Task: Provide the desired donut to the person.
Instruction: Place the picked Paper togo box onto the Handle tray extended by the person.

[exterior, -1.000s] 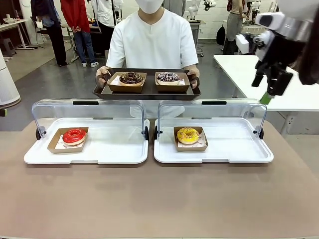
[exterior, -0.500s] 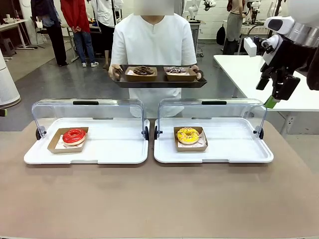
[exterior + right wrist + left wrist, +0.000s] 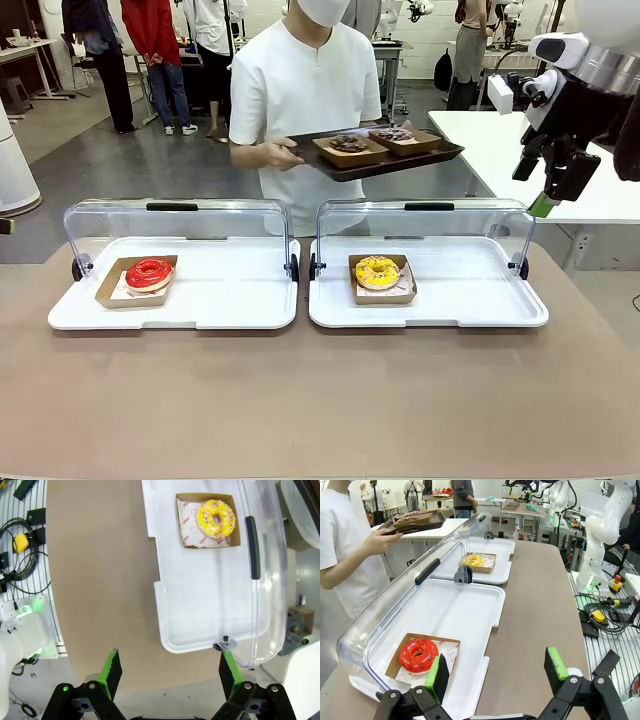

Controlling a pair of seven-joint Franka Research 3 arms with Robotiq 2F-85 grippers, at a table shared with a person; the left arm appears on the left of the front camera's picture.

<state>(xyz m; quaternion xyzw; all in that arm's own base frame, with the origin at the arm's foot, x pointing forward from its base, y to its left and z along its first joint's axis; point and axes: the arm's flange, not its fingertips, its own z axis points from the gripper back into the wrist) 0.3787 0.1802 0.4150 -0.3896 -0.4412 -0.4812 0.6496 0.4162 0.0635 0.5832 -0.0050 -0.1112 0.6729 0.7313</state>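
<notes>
Two candidates sit ready on the bench (image 3: 320, 400): a red donut (image 3: 149, 272) in a cardboard holder inside the left white tray (image 3: 200, 300), and a yellow donut (image 3: 377, 270) in the right white tray (image 3: 480, 290), each under a clear lid (image 3: 175, 225) swung up and back. The person (image 3: 305, 90) stands at the far side, holding a dark serving tray (image 3: 375, 155) with two chocolate donuts and turned partly sideways. The right gripper (image 3: 545, 195) hangs high beyond the right tray's far corner, jaws wide and empty; the left gripper (image 3: 495, 672) hovers near the red donut's end of the bench, jaws likewise wide and empty. Nothing in view shows which donut is wanted, so picking the wrong one is the main risk. A descent could also clip a raised lid, and squeezing the soft glaze rather than the holder would spoil it. The bench top is plain brown and matte; behind lie grey floor, other tables and bystanders.
</notes>
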